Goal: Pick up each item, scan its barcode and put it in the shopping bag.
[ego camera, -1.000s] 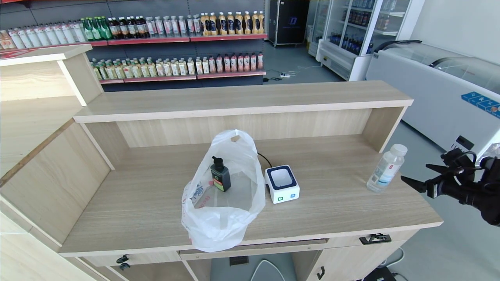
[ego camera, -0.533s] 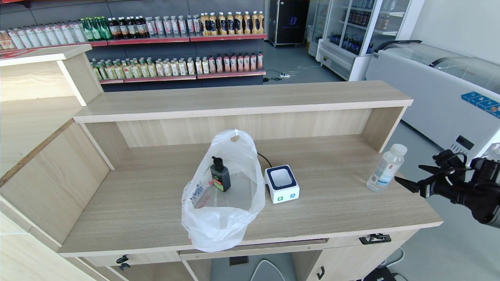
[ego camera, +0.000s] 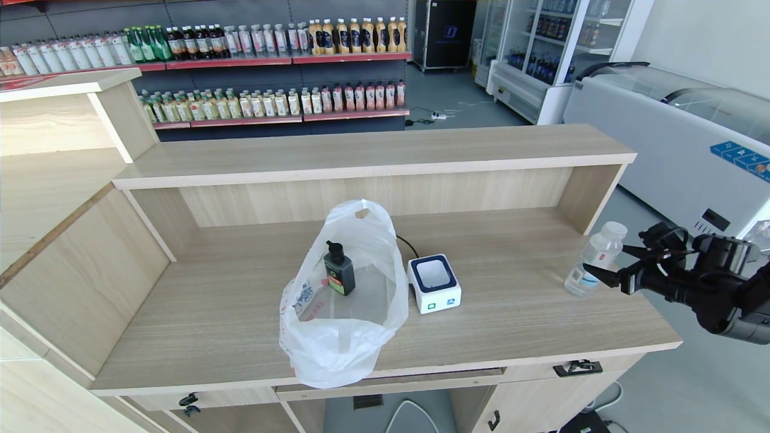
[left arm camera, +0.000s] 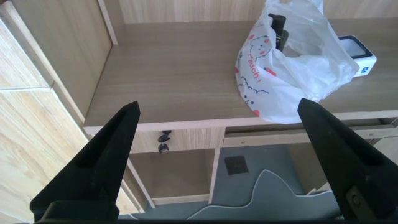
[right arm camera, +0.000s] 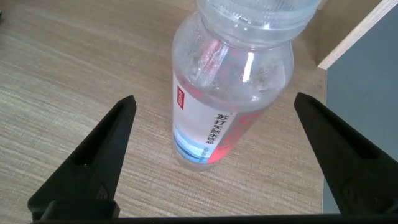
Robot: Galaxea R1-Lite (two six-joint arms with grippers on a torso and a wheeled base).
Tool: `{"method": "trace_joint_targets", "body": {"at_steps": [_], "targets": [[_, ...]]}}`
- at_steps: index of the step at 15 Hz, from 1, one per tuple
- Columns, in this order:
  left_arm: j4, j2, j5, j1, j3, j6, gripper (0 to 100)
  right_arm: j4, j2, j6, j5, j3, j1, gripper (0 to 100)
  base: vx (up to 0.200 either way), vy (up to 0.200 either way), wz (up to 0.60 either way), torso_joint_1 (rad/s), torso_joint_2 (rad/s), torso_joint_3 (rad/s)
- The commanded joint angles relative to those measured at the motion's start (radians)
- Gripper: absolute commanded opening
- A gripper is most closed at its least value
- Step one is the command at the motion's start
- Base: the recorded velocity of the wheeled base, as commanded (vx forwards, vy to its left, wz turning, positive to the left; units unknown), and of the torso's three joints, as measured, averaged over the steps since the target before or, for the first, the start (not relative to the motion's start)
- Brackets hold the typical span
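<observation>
Wooden counter (ego camera: 511,313), with the shopping bag (ego camera: 343,337) at the middle of its front edge. A clear water bottle (ego camera: 592,261) stands upright near the counter's right edge. It lines up with the gap of my right claw (right arm camera: 214,102), which is spread wide just before it. My left claw (left arm camera: 217,109), also spread, is well apart, off the counter's front left. I cannot make out a barcode.

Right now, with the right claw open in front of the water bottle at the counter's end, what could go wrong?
1. The water bottle stands upright close to the counter's right end; a nudge from one finger of the open right claw could tip it off the edge.
2. Its clear, smooth wall may slip in the grip.
3. The shopping bag sags, with a dark pump bottle upright inside; its mouth may catch the bottle.
</observation>
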Motion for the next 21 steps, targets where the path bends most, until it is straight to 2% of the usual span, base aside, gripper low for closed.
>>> {"method": "trace_joint_targets", "body": {"at_steps": [1, 21], "targets": [[0.000, 0.000, 0.000, 0.000, 0.000, 0.000, 100, 0.000, 0.026, -0.002, 0.001, -0.029, 0.014, 100, 0.000, 0.000, 0.00, 0.000, 0.00, 0.000], [0.000, 0.000, 0.000, 0.000, 0.000, 0.000, 100, -0.004, 0.108, -0.002, -0.003, -0.116, 0.065, 100, 0.000, 0.000, 0.00, 0.000, 0.00, 0.000]]}}
